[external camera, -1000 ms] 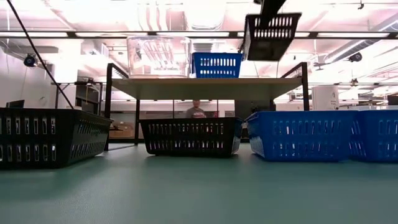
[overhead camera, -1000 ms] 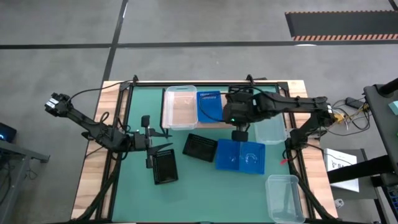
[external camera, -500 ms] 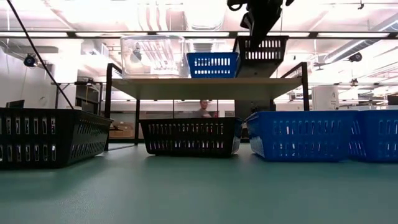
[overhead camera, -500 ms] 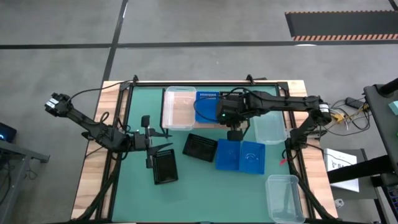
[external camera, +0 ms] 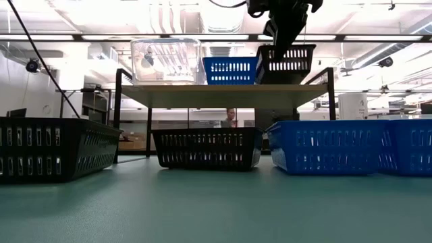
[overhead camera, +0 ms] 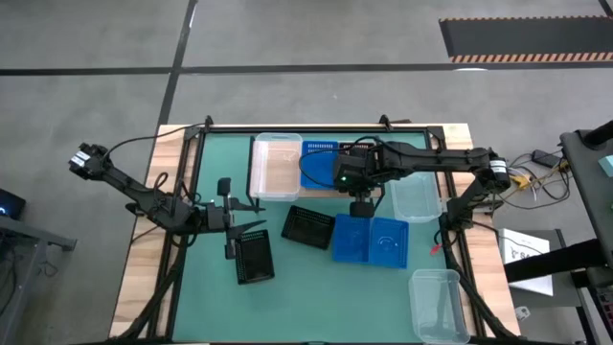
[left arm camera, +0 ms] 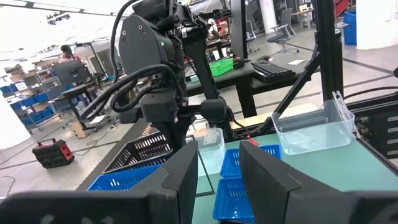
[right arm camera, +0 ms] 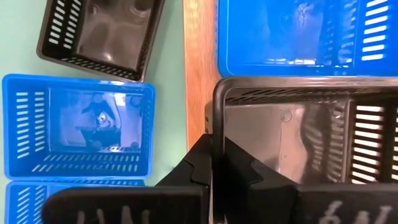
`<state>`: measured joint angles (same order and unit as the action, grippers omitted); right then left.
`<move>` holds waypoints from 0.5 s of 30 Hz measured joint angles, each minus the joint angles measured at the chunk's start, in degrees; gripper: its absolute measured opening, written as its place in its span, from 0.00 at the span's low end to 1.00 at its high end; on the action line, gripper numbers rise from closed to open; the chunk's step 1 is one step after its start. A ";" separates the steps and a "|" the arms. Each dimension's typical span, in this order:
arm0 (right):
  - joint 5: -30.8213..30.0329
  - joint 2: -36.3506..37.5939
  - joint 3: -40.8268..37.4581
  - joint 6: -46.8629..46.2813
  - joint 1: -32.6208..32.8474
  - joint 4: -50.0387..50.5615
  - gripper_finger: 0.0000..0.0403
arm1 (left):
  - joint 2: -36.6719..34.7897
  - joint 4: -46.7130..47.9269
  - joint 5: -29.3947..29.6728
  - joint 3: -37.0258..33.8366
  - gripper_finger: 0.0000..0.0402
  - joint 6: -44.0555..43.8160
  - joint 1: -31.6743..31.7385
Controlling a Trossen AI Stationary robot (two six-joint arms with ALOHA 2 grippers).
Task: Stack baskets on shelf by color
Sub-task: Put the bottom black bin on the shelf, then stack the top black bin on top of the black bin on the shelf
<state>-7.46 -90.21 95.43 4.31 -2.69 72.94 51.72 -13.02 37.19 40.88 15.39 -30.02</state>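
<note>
Nearest to me, at the front right corner of the green table (overhead camera: pixel 287 287), lies a clear tub (overhead camera: pixel 439 305) by itself. A little further in, the left gripper (overhead camera: pixel 251 215) waits high over the table, its two fingers (left arm camera: pixel 186 180) apart and holding nothing, just beside a black mesh basket (overhead camera: pixel 254 257) that stands on the green surface. In the middle of the table there is a second black mesh basket (overhead camera: pixel 308 226), turned a little, and beside it two blue perforated baskets (overhead camera: pixel 370 240) stand touching each other side by side. Behind them stands the shelf (external camera: pixel 223 95) with its light wood board and thin black legs. On the board, seen from table height, a clear tub (external camera: pixel 165 61) is at the left and a blue basket (external camera: pixel 231 69) is just beside it in the middle. The right gripper (right arm camera: pixel 214 158) is over the right part of the shelf, and its fingers are clenched on the rim of a third black mesh basket (external camera: pixel 287 63). This basket is touching the blue one or very near to it, and it looks to be at the board's level, a little tilted; I cannot tell if it rests there fully. Another clear tub (overhead camera: pixel 417 195) lies on the table at the right end of the shelf.
</note>
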 joint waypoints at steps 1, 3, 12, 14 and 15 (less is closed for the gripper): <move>-0.02 0.00 -0.07 -0.20 -0.09 -0.01 0.02 | 0.00 0.00 0.00 0.00 0.26 0.01 0.00; -0.02 0.00 -0.08 -0.51 -0.19 -0.03 0.04 | 0.00 0.00 0.01 0.00 0.26 0.00 -0.04; -0.03 0.00 -0.09 -1.26 -0.36 0.01 0.17 | 0.00 0.00 -0.08 0.00 0.26 0.01 -0.04; -0.03 0.01 -0.11 -1.18 -0.36 0.13 0.20 | 0.00 0.01 -0.20 0.00 0.26 0.01 -0.04; -0.02 0.09 -0.11 -0.92 -0.34 0.28 0.22 | 0.00 0.00 -0.22 0.00 0.26 0.01 -0.04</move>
<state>-7.49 -90.12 95.33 3.39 -3.03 73.22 51.72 -13.02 36.97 40.88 15.40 -30.06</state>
